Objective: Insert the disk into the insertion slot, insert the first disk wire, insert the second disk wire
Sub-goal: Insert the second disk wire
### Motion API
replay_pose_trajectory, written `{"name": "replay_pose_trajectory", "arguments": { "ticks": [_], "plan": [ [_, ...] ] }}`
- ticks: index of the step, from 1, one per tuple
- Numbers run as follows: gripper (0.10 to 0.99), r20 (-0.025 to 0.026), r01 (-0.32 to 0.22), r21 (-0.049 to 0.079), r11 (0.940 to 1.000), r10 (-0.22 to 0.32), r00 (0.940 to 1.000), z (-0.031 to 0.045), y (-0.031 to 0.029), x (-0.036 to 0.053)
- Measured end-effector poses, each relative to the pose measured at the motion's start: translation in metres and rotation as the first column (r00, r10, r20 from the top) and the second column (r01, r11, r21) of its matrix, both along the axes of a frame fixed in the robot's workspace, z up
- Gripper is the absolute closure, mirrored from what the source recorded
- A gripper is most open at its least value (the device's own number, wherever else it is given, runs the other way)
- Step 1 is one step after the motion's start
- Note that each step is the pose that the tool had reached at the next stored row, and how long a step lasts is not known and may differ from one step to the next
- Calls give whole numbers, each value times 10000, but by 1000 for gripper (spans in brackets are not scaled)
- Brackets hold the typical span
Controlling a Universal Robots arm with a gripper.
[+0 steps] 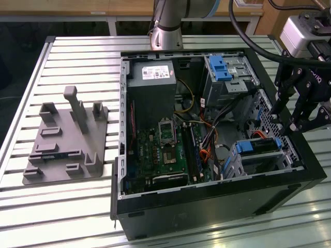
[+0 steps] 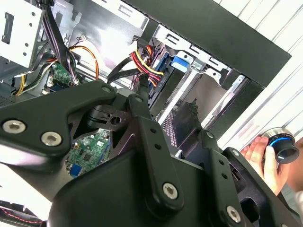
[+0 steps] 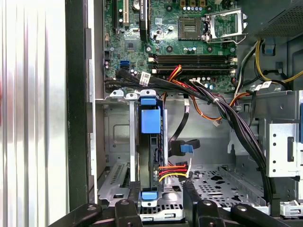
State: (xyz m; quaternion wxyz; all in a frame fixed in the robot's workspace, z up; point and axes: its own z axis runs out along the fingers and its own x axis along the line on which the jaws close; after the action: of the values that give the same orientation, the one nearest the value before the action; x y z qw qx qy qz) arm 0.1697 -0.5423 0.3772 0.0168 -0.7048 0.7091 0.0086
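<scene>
Nearest to us in the first wrist view, the pincer (image 3: pixel 161 213) stands wide, with nothing between its black fingers (image 3: pixel 127 210), and the gap frames the disk (image 3: pixel 151 161). The blue-framed disk sits on edge inside the insertion slot (image 3: pixel 118 142), its long axis running straight away from the pincer. Just beside it, a black cable with a blue tab (image 3: pixel 185 146) and a red, yellow and black wire bundle (image 3: pixel 173 169) both reach the disk's side. We judge both plugged in, though the joints are partly hidden. Beyond lies the green motherboard (image 3: pixel 189 42). In the exterior view the pincer (image 1: pixel 285 120) hovers over the rim of the computer case (image 1: pixel 207 206). There the disk (image 1: pixel 258 146) lies near, at about seven o'clock from the pincer, its top edge running nine to three o'clock. Farthest, at nine o'clock on the table (image 1: pixel 77 51), rests a grey fixture (image 1: pixel 67 139).
</scene>
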Motion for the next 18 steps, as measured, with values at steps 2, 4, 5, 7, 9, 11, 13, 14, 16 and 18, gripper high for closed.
{"name": "replay_pose_trajectory", "arguments": {
  "ticks": [2,4,5,7,9,11,13,14,16,18],
  "plan": [
    [604,0,0,-1,10000,0,10000,0,0,0],
    [604,0,-1,0,10000,1,10000,0,0,0],
    [604,0,-1,-1,10000,1,10000,0,0,0],
    [604,0,-1,-3,10000,1,10000,1,1,0],
    [604,0,-2,-33,10000,2,10000,-1,70,1],
    [604,0,-1,-190,9998,1,10000,0,148,0],
    [604,0,-1,-481,9988,1,10000,0,207,0],
    [604,0,-1,-677,9977,1,10000,1,235,0],
    [604,0,-1,-1035,9946,1,10000,-1,282,-1],
    [604,-1,0,-1369,9906,0,10000,-1,333,-5]
  ]
}}
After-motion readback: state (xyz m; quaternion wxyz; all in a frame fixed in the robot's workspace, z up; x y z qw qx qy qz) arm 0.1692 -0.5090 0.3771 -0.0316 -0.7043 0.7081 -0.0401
